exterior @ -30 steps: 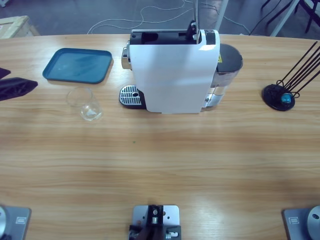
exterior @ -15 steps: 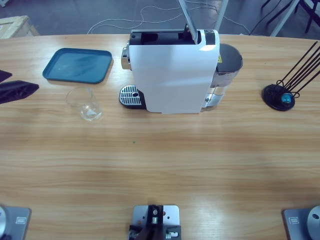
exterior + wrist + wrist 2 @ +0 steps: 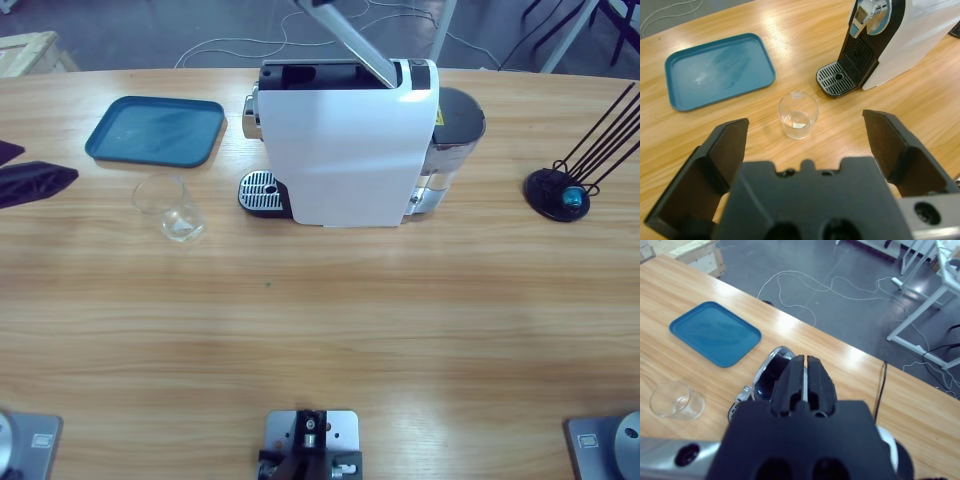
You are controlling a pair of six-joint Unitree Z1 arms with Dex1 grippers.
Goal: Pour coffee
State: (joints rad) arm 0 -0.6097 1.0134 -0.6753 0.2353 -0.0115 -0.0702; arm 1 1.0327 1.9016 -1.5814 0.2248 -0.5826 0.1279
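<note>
High view, item list, from task object outward.

Coffee: none visible; no dark liquid in any view. Glass cup (image 3: 170, 207) clear, upright, seemingly empty, standing on counter (image 3: 320, 330) just beside drip grille (image 3: 260, 190), not on it, not under spout. Same cup in left wrist view (image 3: 798, 114), centred ahead between the jaws, well apart from them.

White coffee machine (image 3: 345, 140): upright, spout end toward cup, grey water tank (image 3: 455, 125) at opposite end. Silver lever (image 3: 350, 40) raised, slanting up off top edge.

Teal tray (image 3: 155, 130): bare, near cup, on far side of it.

Left tool (image 3: 805, 145): jaws spread wide, holding nothing, aimed at cup; seen at left edge of high view (image 3: 35, 180).

Right tool (image 3: 802, 382): jaws pressed together, nothing visibly between them, above machine. Contact with lever not determinable.

Black capsule stand (image 3: 560, 190): far end of counter, one blue capsule at base.

Risks, judged:
- Brewing with cup off grille: liquid onto counter or grille.
- Thin, light glass: tipping or sliding if one jaw meets it first.
- Off-centre grasp: cup twisting during carry to grille.
- Lever left raised: no brew.
</note>
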